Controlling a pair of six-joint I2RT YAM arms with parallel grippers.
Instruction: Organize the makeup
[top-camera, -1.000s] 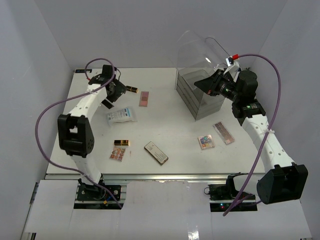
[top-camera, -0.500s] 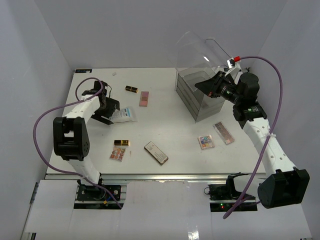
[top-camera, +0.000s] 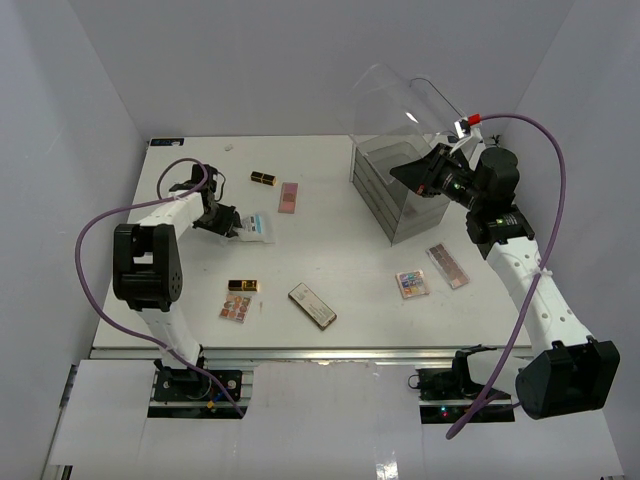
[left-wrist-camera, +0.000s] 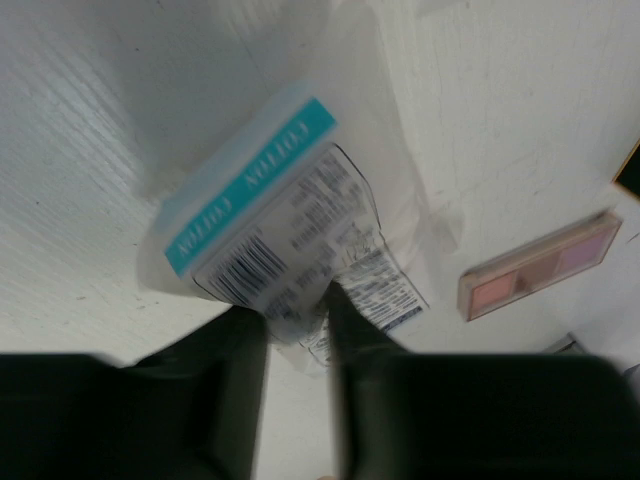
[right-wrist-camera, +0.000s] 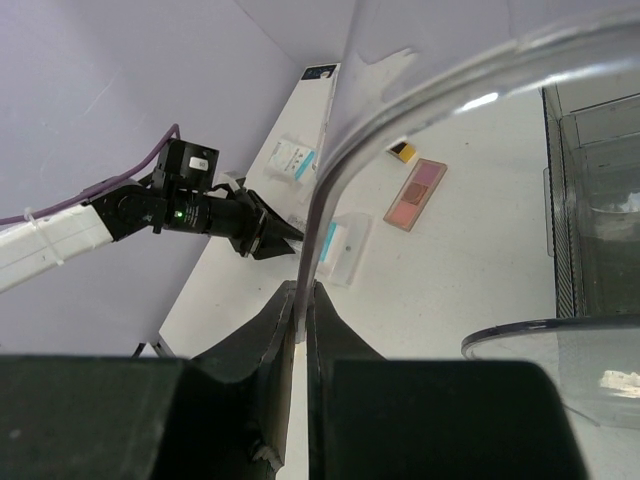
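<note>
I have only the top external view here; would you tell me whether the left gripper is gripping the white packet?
Observer: In the left wrist view, the packet's crinkled end lies between the fingers of the left gripper. A gap shows between them, so I cannot tell if it is gripped.
Operator: Thank you. What is printed on it?
Observer: A teal band reading COTTON, with a barcode beside it.
Operator: And is the right gripper really holding the lid?
Observer: Yes. The right wrist view shows the right gripper pinched on the edge of the clear lid.
</note>
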